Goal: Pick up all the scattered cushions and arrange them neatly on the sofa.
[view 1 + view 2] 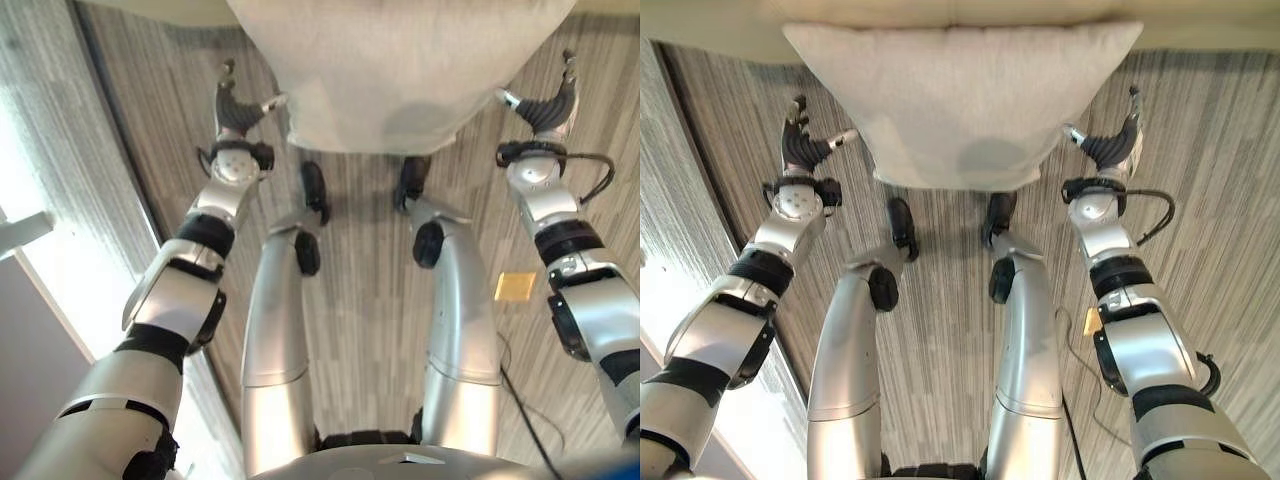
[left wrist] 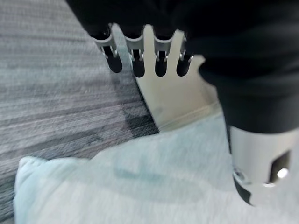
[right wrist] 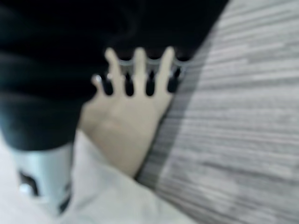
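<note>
Grey striped carpet (image 1: 1200, 150). A pale cushion (image 1: 960, 100) stands tilted on it, between left hand (image 1: 803, 140) and right hand (image 1: 1110, 140). Both hands spread open, flanking its side edges, likely for a two-handed lift.

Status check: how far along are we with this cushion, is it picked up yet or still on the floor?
Nothing looks finished yet. The pale cushion stands on the striped floor against a pale edge at the top that may be the sofa. In hand: the left hand and right hand sit open beside its two sides, apparently not yet gripping. Left: close on it, lift it and place it.
</note>
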Motion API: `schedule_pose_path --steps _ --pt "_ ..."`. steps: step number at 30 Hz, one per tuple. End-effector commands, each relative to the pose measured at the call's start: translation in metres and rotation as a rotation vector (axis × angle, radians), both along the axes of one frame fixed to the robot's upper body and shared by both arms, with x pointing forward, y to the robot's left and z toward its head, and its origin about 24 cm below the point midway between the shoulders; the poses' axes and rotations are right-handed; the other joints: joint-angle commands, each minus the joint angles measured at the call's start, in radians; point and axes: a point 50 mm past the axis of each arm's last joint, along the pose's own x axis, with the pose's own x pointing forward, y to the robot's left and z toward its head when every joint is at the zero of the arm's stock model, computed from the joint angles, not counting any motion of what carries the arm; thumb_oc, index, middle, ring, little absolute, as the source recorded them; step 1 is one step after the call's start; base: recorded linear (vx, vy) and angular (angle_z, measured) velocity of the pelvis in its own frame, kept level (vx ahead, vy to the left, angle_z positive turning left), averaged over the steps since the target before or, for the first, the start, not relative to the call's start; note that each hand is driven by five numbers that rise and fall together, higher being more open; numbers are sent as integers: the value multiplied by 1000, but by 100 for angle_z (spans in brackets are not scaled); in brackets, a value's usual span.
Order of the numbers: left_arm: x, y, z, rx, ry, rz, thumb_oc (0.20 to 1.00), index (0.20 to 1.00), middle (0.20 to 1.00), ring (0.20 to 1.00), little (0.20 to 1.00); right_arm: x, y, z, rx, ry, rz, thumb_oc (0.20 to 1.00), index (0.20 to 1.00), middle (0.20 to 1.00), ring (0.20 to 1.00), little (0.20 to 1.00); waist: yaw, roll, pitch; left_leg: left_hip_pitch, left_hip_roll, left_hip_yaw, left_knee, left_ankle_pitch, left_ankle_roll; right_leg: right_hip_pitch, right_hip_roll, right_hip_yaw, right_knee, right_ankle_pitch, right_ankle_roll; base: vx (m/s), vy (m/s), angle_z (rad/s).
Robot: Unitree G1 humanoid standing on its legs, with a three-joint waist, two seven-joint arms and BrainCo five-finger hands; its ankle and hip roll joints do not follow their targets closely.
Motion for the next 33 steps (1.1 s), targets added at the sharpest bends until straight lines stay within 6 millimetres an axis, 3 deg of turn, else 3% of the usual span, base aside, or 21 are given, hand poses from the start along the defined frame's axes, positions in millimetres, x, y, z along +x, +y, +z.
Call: schedule_pose_path --steps 1,9,13,24,33 --pt "-12 20 -48 -88 100 78 1000 1000 1000 1000 1000 -14 -4 -46 53 49 -32 1000 1000 1000 1000 1000 -8 16 -191 13 -28 -35 -123 -15 -19 60 5 20 -40 -84 88 37 1 -6" --pt "1 -5 -1 -14 -6 1 1000 1000 1000 1000 1000 -6 6 -17 50 -27 9 1000 1000 1000 1000 1000 -16 16 -176 -84 -26 -42 -99 -14 -13 -40 9 37 -14 -79 98 33 8 -2" --pt "6 -24 26 39 -64 -50 1000 1000 1000 1000 1000 1 16 8 30 -76 65 1000 1000 1000 1000 1000 -14 21 -157 -92 -26 -53 -108 0 -15 -41 14 34 -28 -66 106 0 0 0" --pt "7 -47 50 24 -133 -117 1000 1000 1000 1000 1000 11 36 51 13 -143 152 1000 1000 1000 1000 1000 15 41 -127 -106 -26 -75 -89 18 -22 -42 16 28 -19 -53 109 0 -8 -1" --pt "3 -74 75 0 -216 -228 1000 1000 1000 1000 1000 18 76 72 83 -150 389 1000 1000 1000 1000 1000 39 57 -90 -114 -28 -90 -41 29 -37 -42 7 27 29 -48 100 8 -23 4"
